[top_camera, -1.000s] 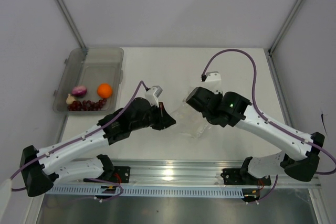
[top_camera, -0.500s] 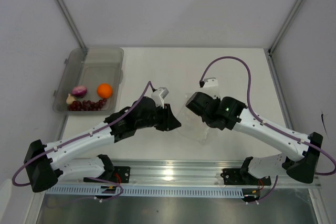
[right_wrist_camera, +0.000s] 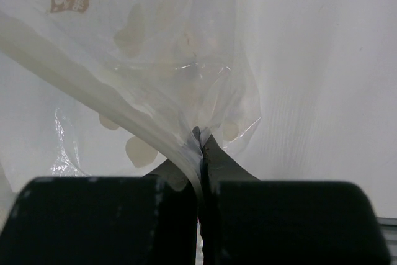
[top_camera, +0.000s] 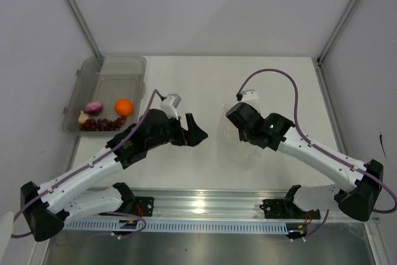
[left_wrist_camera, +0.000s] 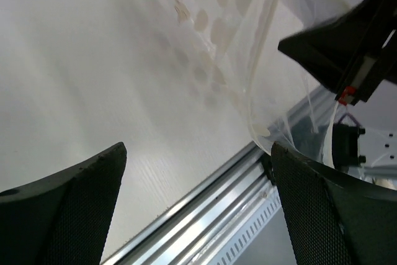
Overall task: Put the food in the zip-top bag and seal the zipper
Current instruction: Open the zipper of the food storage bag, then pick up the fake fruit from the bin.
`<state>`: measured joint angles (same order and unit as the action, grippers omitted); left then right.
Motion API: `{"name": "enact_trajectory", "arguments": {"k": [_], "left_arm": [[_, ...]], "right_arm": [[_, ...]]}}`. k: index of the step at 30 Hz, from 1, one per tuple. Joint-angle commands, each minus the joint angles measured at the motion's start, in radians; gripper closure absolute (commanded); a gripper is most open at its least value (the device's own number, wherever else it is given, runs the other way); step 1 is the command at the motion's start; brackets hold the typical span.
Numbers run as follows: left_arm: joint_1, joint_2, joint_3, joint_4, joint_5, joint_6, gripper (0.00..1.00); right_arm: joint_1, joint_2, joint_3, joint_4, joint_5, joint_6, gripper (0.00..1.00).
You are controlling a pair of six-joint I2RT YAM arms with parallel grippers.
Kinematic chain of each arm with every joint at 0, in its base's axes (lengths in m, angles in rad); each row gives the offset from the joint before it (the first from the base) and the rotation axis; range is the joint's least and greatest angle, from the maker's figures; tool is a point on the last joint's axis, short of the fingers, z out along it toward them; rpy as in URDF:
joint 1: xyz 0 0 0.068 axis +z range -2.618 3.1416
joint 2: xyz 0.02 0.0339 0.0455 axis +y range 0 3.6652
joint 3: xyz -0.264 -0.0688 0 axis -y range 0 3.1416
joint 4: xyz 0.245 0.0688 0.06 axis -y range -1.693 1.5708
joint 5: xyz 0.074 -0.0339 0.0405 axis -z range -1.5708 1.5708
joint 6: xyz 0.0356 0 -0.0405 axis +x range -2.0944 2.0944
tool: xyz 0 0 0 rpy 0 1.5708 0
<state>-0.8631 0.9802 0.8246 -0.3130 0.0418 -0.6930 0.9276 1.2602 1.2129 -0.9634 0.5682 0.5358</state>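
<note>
White tabletop (top_camera: 198,85) stretched under both arms, and by my reckoning the job had hardly begun: the zip-top bag (top_camera: 247,153) hung crumpled near the table's middle with no food in it that I could see. The right gripper (right_wrist_camera: 200,144) had its jaws closed on the bag's edge, while the left gripper (top_camera: 195,130) hovered just beside it, jaws spread wide and holding nothing. All the food sat well apart in the grey tub (top_camera: 105,60) at the far left, the orange (top_camera: 123,107), onion (top_camera: 93,107), garlic bulb (top_camera: 83,116) and berries (top_camera: 105,125) gathered at its near end, so filling the bag and pressing the zipper shut were both left to do.
</note>
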Motion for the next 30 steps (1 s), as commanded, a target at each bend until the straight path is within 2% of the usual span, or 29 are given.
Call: {"name": "enact_trajectory", "arguments": {"k": [1, 6, 8, 14, 17, 22, 30], "left_arm": [[0.109, -0.080, 0.074, -0.076, -0.105, 0.041, 0.01], [0.292, -0.097, 0.119, -0.189, -0.138, 0.053, 0.00], [0.378, -0.087, 0.125, -0.213, -0.198, 0.052, 0.01], [0.619, 0.055, 0.241, -0.342, -0.282, -0.062, 0.00], [0.700, 0.138, 0.287, -0.368, -0.318, -0.138, 0.00], [0.782, 0.294, 0.379, -0.423, -0.422, -0.207, 0.01], [0.877, 0.541, 0.485, -0.526, -0.505, -0.341, 0.01]], "right_arm": [[-0.039, -0.028, -0.018, 0.072, -0.036, -0.059, 1.00], [-0.047, -0.012, -0.016, 0.087, -0.065, -0.076, 1.00], [-0.047, -0.012, -0.012, 0.098, -0.073, -0.095, 1.00], [-0.053, -0.013, 0.017, 0.075, -0.033, -0.135, 1.00], [-0.059, -0.018, 0.027, 0.068, -0.025, -0.145, 1.00], [-0.065, -0.024, 0.028, 0.061, -0.034, -0.146, 1.00], [-0.067, -0.013, 0.030, 0.057, -0.045, -0.155, 1.00]]}}
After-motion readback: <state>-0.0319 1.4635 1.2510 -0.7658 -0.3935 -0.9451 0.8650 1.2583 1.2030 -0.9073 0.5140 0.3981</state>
